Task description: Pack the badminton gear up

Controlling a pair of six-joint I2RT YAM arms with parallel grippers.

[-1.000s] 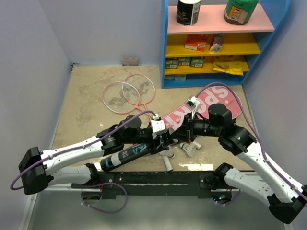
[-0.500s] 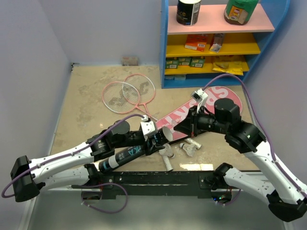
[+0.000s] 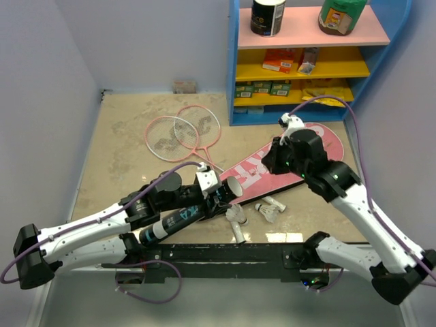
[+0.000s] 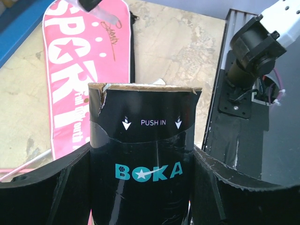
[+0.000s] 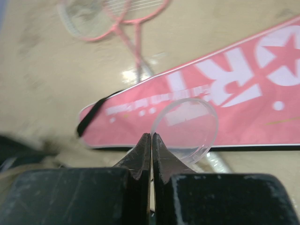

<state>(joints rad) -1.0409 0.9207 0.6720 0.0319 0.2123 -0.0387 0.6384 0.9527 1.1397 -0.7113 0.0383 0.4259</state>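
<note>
Since the earlier frame my right gripper (image 5: 151, 140) has moved sideways away from the tube mouth, over the pink bag (image 5: 243, 79) that now lies below its tips. Those tips are pressed together on the rim of a clear cap (image 5: 187, 124), while the left gripper (image 3: 219, 196) is clamped around the black shuttle tube (image 4: 145, 140), whose open mouth points ahead of its fingers. I judge the tube light but thin cardboard, torn at the rim, so I hold the body gently, and the shuttlecocks (image 3: 271, 212) near the mouth are fragile feather, best taken at the cork.
</note>
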